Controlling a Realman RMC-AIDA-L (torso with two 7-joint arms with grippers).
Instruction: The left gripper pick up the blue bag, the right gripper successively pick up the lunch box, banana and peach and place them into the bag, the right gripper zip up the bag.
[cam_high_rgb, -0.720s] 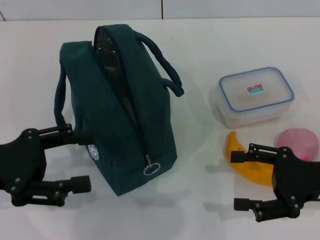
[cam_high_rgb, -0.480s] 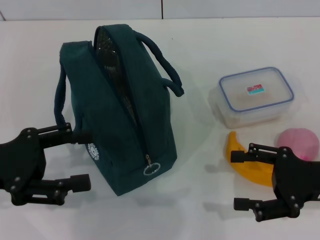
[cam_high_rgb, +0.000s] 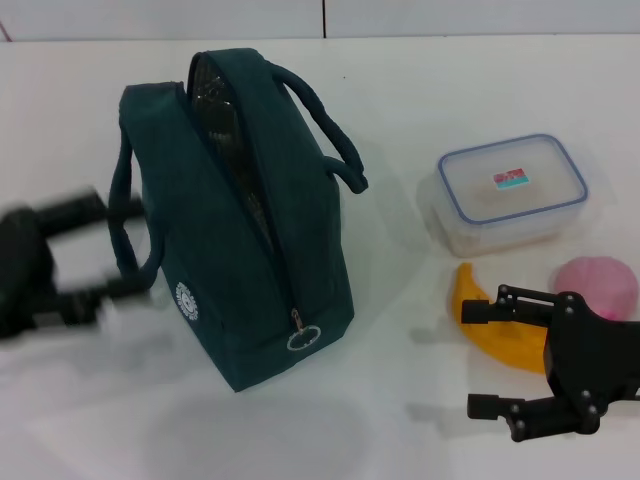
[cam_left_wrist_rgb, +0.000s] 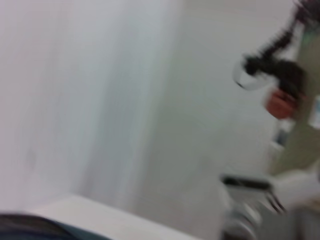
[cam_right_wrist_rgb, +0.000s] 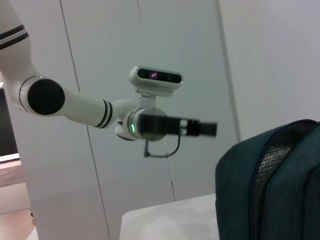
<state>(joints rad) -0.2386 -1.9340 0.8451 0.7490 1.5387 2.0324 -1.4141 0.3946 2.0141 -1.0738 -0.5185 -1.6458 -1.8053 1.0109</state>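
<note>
- Black two-fingered left hand (cam_high_rgb: 95, 250), blurred, hovered spread wide beside the teal-blue fabric bag's (cam_high_rgb: 240, 250) loop handle.
- Black right hand (cam_high_rgb: 500, 360) sat released, empty, by the yellow banana (cam_high_rgb: 490, 320).

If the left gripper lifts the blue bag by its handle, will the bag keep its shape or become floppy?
The blue bag is soft fabric with loop handles, so it will probably sag somewhat. It stands tall with its zipper open and looks empty, so it seems light and may tip if pushed. The left gripper is beside its handle.
</note>
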